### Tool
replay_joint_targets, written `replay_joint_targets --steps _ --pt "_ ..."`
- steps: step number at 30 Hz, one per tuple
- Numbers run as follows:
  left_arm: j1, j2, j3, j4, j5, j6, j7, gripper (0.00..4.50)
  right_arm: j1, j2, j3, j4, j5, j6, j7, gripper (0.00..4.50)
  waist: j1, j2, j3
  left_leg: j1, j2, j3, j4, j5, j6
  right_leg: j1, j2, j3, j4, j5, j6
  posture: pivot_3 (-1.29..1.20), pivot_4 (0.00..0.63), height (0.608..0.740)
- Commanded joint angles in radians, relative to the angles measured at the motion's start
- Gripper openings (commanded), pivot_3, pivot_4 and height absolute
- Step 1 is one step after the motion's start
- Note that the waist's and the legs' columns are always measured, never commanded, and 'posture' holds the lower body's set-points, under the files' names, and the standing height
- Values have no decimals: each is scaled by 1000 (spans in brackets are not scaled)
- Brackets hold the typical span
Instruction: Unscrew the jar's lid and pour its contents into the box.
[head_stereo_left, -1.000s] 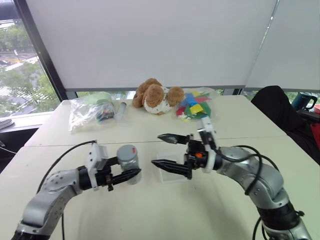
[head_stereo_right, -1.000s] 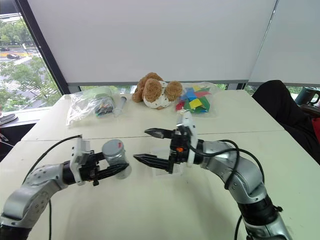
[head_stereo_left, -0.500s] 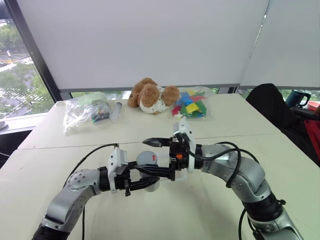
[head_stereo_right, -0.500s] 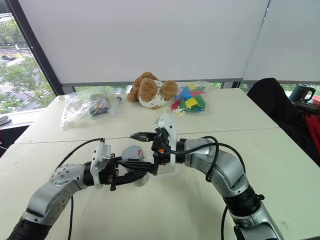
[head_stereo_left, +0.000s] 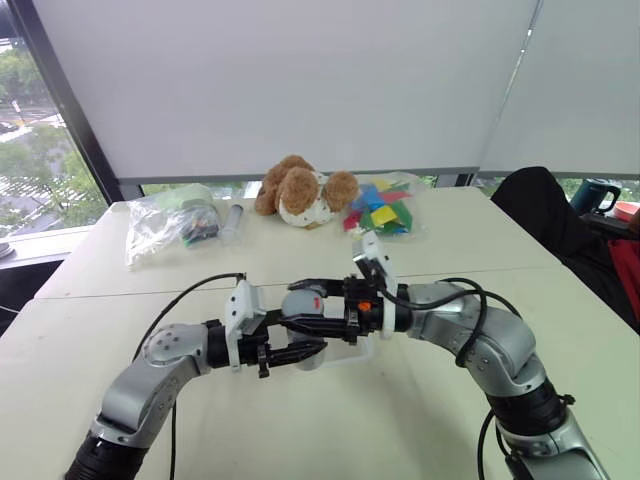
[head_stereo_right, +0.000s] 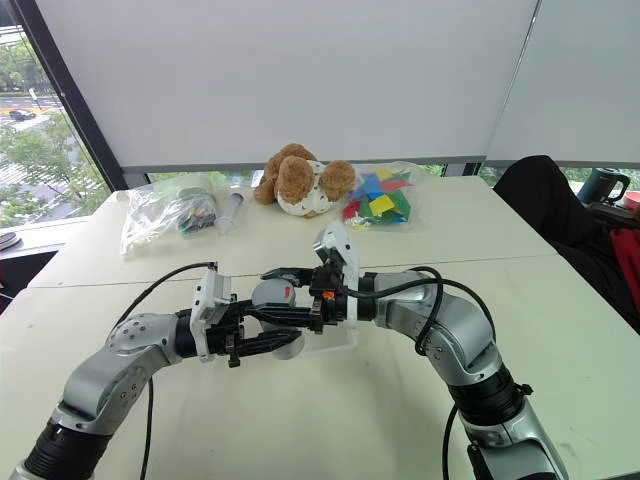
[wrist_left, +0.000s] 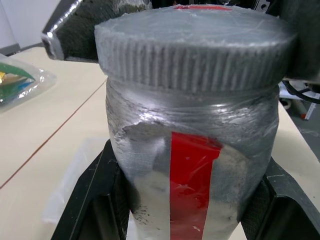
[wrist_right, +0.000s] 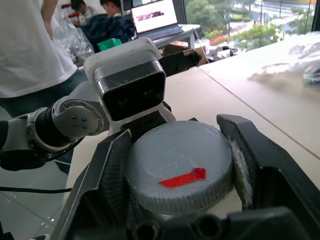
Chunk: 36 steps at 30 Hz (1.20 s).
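Progress is early. The jar (wrist_left: 195, 150) is held upright above the table (head_stereo_left: 420, 420), clamped at its body in the left gripper (head_stereo_left: 290, 352), just beside the box (head_stereo_left: 352, 356). The lid (wrist_right: 177, 172), not yet taken off, is clasped at its rim by the right gripper (head_stereo_left: 312, 296). Unscrewing and pouring the contents are judged still to be done.
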Motion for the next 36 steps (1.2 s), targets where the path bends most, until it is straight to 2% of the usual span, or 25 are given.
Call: replay_joint_targets --steps 1,3,5,8,11,12,16,17,24,29,36 --pt "-55 19 6 -43 -88 27 -83 2070 -39 -49 23 0 57 -82 280 2323 0 0 0 0 0 0 0 0 0 0 0 0 0 0 0 0 150 740" --pt "-61 34 -4 -45 -116 24 -160 2070 -79 -78 33 59 71 -120 446 2323 0 0 0 0 0 1 0 0 0 0 0 0 0 0 0 0 150 740" --pt "-59 42 -17 -42 -126 15 -216 2070 -126 -88 46 122 63 -148 547 2323 -5 0 0 0 0 1 0 0 0 0 0 0 0 0 0 0 150 740" --pt "-49 48 -30 -42 -126 5 -269 2070 -177 -84 64 194 41 -169 628 2323 -4 0 0 1 2 1 0 0 0 0 3 0 0 0 0 0 150 740" --pt "-30 46 -31 -38 -111 -15 -285 2070 -191 -84 67 221 29 -167 635 2323 -2 0 0 1 3 0 0 0 0 -1 3 0 2 0 0 0 150 740" --pt "-23 43 -28 -33 -105 -24 -281 2070 -192 -80 60 224 32 -159 622 2323 -1 0 0 0 3 0 0 0 0 -1 3 0 2 0 0 0 150 740" --pt "15 29 10 -7 -80 -62 -222 2070 -160 -78 -9 193 68 -125 536 4355 0 0 0 0 3 0 0 0 0 -1 3 0 2 0 0 0 150 740" --pt "23 26 19 -2 -75 -70 -206 2070 -147 -84 -25 181 78 -111 521 4472 1 0 0 0 3 -1 0 0 0 -2 3 0 2 0 0 0 150 740" --pt "92 -5 46 62 32 -174 -77 2070 -37 -63 -116 86 65 -75 282 4472 3 0 0 0 3 -1 0 0 0 -2 3 1 2 0 -1 0 150 740" --pt "88 -47 24 88 82 -212 -21 2070 6 -37 -19 20 -67 -113 156 4472 1 0 0 0 3 -1 0 0 0 -3 3 1 2 1 -1 0 150 740" --pt "80 -78 -15 113 110 -256 -30 2070 -45 44 41 73 -143 -122 72 4472 1 0 0 -1 3 0 0 0 0 -4 3 1 3 1 -1 0 150 740"
